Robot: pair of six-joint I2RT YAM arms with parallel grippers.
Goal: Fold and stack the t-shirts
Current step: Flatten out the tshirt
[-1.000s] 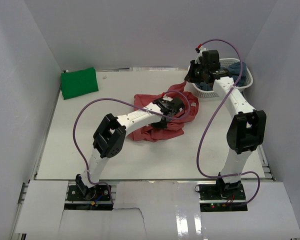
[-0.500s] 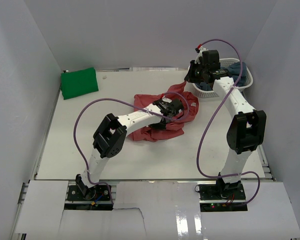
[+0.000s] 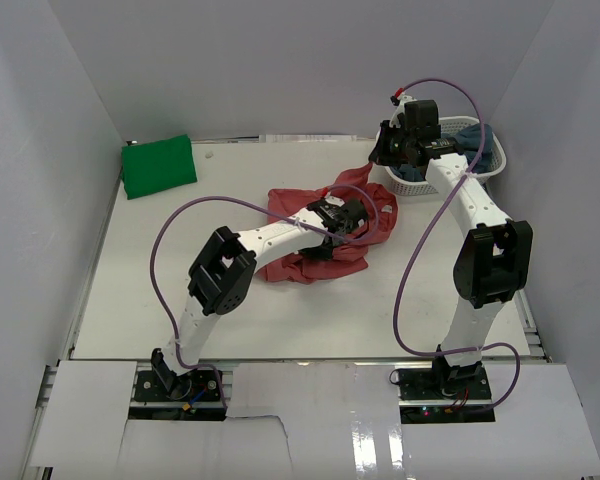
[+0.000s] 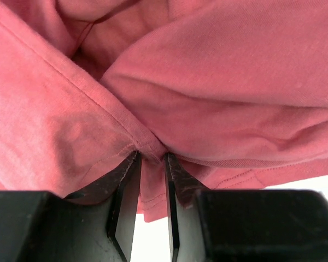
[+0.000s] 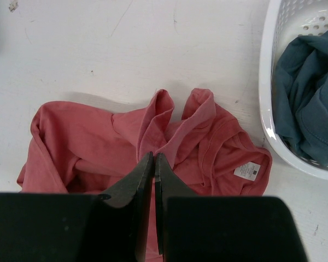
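A salmon-red t-shirt (image 3: pixel 292 204) lies crumpled in the middle of the table. My left gripper (image 3: pixel 308 255) rests low on its right side, partly open around a fold of its hem (image 4: pixel 151 180); the cloth bunches between the fingertips (image 4: pixel 132 164). Raised above the shirt's far right edge, beside the basket, my right gripper (image 3: pixel 382 152) is shut on a thin edge of the cloth. A bright green t-shirt (image 3: pixel 158 165) lies folded at the far left corner. Grey-blue t-shirts (image 5: pixel 311 98) fill the basket.
The white lattice basket (image 3: pixel 488 170) stands at the far right corner, its rim (image 5: pixel 265 109) close to the red shirt's collar and label (image 5: pixel 247 171). White walls enclose the table on three sides. Purple cables loop off both arms.
The left arm's elbow has shifted slightly; its grip on the red shirt is a little wider. The right arm has not moved.
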